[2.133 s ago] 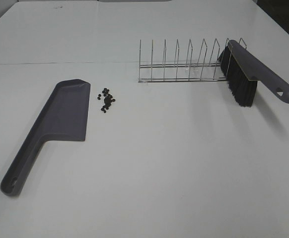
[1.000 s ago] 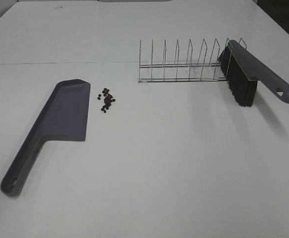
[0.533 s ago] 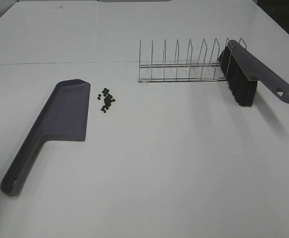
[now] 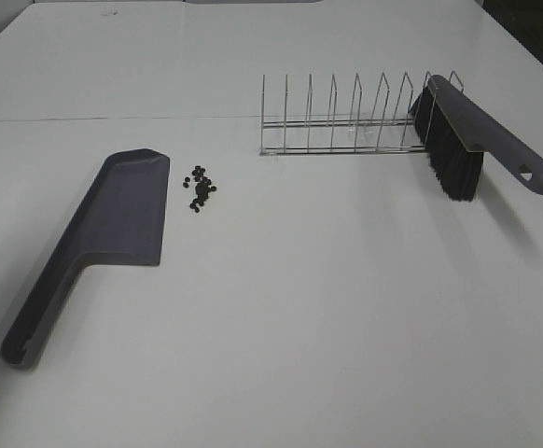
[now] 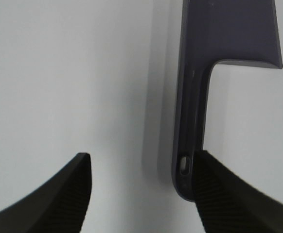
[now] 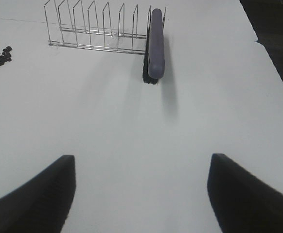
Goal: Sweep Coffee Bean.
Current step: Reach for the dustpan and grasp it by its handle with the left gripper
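1. Nothing on the table has shifted since the earlier frames: dustpan, beans, rack and brush all sit where they were.
2. Coffee beans lie in a tight cluster left of centre in the high view, just beside the grey dustpan, apart from its right edge.
3. Neither arm shows in the high view.
4. Left gripper hangs over the dustpan's handle end, jaws spread wide. One finger overlaps the handle by its hang hole; whether they touch I cannot tell.
5. Right gripper hovers above bare table, jaws wide, holding nothing, and faces the brush.
6. That brush leans on the right end of the wire rack, upper right, bristles down.
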